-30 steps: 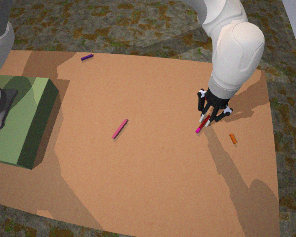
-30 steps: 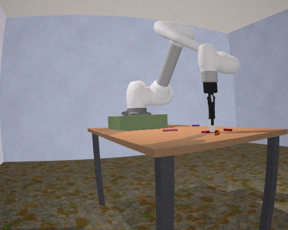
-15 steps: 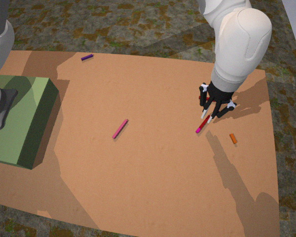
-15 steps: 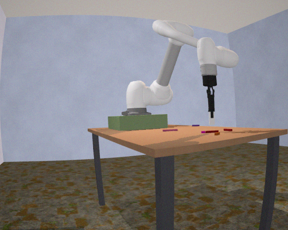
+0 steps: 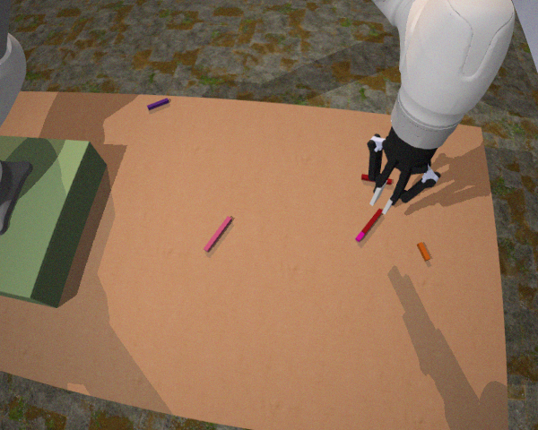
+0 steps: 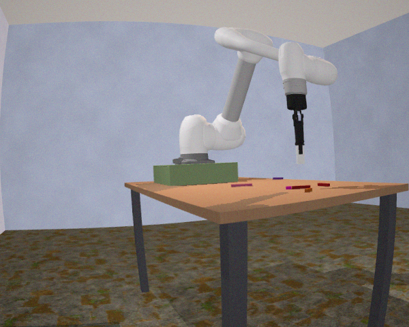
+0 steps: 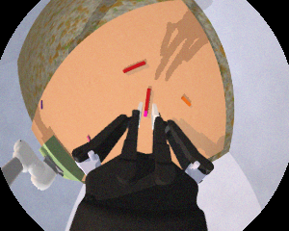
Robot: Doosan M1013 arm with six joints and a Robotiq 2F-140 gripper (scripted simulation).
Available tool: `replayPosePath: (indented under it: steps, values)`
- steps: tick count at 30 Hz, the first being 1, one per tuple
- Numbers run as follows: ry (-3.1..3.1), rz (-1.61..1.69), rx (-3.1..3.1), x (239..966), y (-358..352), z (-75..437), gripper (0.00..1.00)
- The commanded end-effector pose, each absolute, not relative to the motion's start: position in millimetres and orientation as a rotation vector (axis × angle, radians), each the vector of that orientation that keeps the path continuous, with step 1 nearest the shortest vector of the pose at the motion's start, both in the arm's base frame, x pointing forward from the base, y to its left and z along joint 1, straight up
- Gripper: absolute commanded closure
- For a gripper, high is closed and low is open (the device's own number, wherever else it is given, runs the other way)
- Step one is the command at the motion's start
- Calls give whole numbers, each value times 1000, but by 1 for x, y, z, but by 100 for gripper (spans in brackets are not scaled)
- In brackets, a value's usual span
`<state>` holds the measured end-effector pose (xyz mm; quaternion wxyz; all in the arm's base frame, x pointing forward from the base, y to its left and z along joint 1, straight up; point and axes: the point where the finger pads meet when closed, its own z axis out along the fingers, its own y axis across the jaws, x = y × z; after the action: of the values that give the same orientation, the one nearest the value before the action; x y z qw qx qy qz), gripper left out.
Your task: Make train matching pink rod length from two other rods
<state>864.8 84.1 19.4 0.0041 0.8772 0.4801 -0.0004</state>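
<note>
Exterior view shows my gripper raised over the table, slightly open and empty. Magenta rod and red rod lie end to end below, well apart from the pink rod.

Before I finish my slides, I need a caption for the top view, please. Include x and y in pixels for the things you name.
Tool (image 5: 380,207) (image 7: 146,108) open above a finished-looking train: red rod (image 5: 371,222) (image 7: 147,98) end to end with magenta rod (image 5: 360,236) (image 6: 288,187) (image 7: 145,114).

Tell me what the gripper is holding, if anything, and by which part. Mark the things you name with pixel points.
Nothing is held. The gripper (image 5: 381,205) (image 6: 300,158) (image 7: 146,108) hangs above the table (image 5: 283,323) (image 6: 268,197) (image 7: 96,87), its fingers slightly apart, with no rod between them.
</note>
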Motion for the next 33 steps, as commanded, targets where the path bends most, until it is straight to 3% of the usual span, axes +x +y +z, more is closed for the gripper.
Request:
replayPosePath:
  steps: [1, 23, 33]
  values:
    - [1510, 1, 2753, 865, 84, 23, 0]
    - [1510, 1, 2753, 865, 84, 24, 0]
    - [1510, 1, 2753, 865, 84, 47, 0]
